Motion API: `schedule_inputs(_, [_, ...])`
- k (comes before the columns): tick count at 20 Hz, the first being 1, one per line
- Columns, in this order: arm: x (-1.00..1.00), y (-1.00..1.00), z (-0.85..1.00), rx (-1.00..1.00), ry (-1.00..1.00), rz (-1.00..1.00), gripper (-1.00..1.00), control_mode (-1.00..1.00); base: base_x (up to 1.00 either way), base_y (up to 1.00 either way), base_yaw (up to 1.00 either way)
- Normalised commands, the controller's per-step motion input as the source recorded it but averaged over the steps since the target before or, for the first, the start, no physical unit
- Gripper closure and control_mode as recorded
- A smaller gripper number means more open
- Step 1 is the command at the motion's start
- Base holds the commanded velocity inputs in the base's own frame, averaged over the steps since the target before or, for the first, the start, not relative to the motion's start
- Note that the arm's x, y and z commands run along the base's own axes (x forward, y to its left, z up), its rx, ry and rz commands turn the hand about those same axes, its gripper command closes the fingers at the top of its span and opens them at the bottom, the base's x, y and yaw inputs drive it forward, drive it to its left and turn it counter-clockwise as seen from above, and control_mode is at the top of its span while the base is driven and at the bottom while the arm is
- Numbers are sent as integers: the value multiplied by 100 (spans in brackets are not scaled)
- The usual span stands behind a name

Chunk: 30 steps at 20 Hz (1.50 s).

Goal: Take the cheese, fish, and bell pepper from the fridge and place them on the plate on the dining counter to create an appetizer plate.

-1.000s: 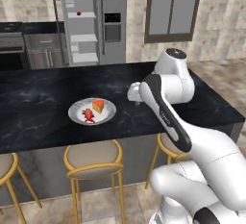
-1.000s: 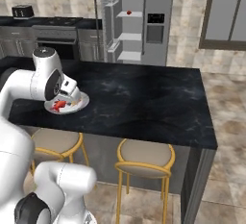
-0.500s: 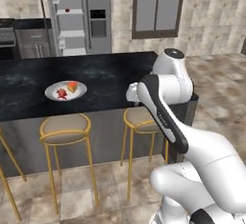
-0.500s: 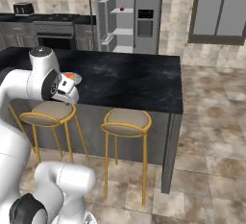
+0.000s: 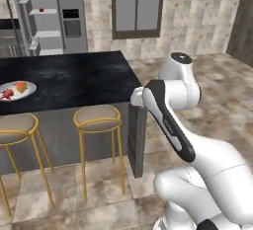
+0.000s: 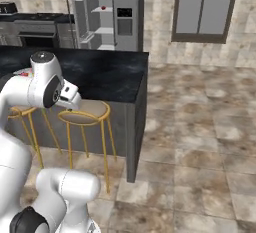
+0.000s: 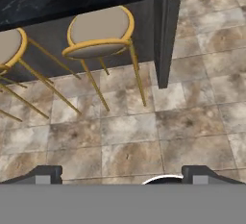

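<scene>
Where the arm bends past the counter's end: the gripper (image 7: 122, 174) hangs over floor tiles, looking down at a stool (image 7: 98, 31).
Gripper: fingers spread wide apart, nothing between them; the two tips (image 7: 45, 174) sit far apart at the bottom of the hand view.
Counter (image 5: 74, 78): glossy black top, its right end near the arm's elbow in the left base view.
Plate (image 5: 27, 93): on the counter near the left edge of the left base view, well apart from the gripper.
Cheese (image 5: 21, 87): orange wedge on the plate's right half.
Fish (image 5: 8, 94): red piece on the plate, left of the cheese; too small to tell its shape for sure.
Pepper (image 5: 41, 10): small dark-red blob on an upper shelf of the fridge (image 5: 62, 26); the same blob shows in the right base view (image 6: 103, 8).
Fridge: open, pale shelves showing, behind the counter.
Stools: two tan seats on gold legs tucked against the counter's near side, the right one (image 5: 97, 117) beside the counter's end panel.
</scene>
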Motion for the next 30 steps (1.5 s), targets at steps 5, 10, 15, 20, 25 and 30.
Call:
schedule_inputs(5, [0, 0, 0, 0, 0, 0, -100, 100, 10, -100, 0])
schedule_inputs(10, [0, 0, 0, 0, 0, 0, -100, 100, 60, -100, 0])
schedule_inputs(15, [0, 0, 0, 0, 0, 0, -100, 100, 100, -100, 6])
schedule_inputs(20, [0, 0, 0, 0, 0, 0, -100, 100, 100, -100, 11])
schedule_inputs(25, [0, 0, 0, 0, 0, 0, -100, 100, 100, -94, 12])
schedule_inputs(30, [0, 0, 0, 0, 0, 0, -100, 100, 100, -72, 11])
